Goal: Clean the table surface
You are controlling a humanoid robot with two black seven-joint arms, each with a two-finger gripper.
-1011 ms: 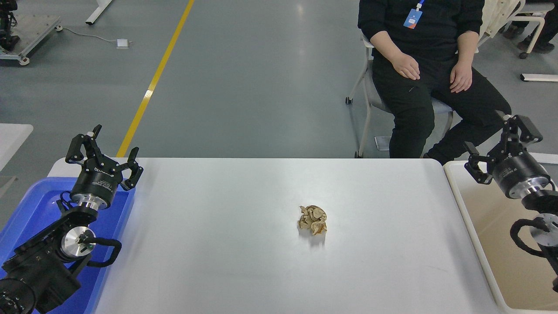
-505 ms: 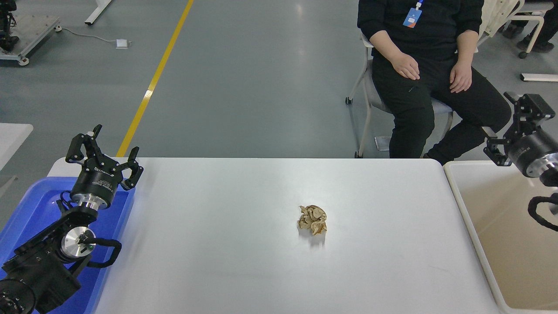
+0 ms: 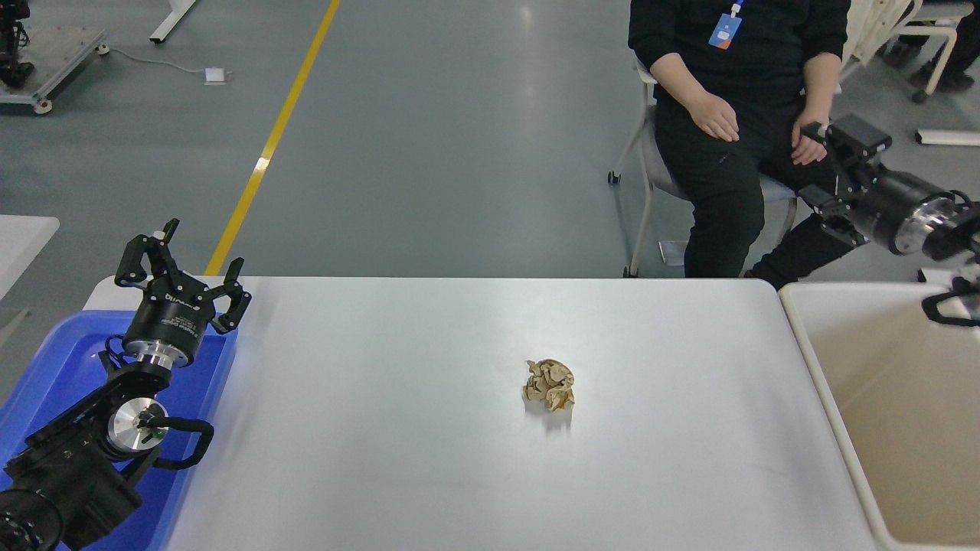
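Lying mid-table (image 3: 429,459), crumpled paper (image 3: 549,385) sits seemingly clear of edges.

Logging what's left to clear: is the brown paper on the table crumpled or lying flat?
Crumpled. The brown paper sits as a bunched wad with folds on the table surface, casting a small shadow.

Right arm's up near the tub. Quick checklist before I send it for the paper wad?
1. Paper wad alone on the table, nothing touching it: ok.
2. Right gripper free of load: ok, open and empty; it shows dark against a seated person's legs.
3. Right gripper away from that person: not ok; it overlaps the hand in view.
4. Left gripper parked, open, over the blue tray: ok.
5. Beige tub has room: ok.
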